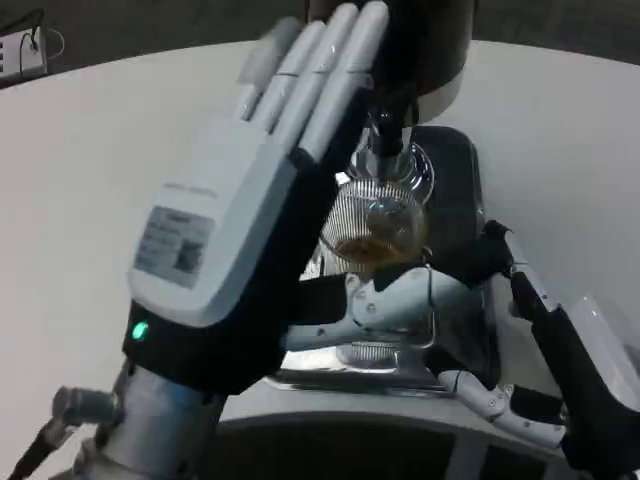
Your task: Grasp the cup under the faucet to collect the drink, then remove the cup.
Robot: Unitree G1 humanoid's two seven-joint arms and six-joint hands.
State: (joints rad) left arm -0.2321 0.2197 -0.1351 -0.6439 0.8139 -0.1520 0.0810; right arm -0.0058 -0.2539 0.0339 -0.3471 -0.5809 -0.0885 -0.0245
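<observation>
Half-full glass cup (378,228) sits under the faucet (383,140) on the drip tray (460,180). Right hand (450,330) is open beside it; left hand (250,190) is raised, released. Looks thin, slick, breakable, so I'd hold it low and level.

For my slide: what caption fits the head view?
Right hand open beside cup under faucet; left hand raised.
</observation>
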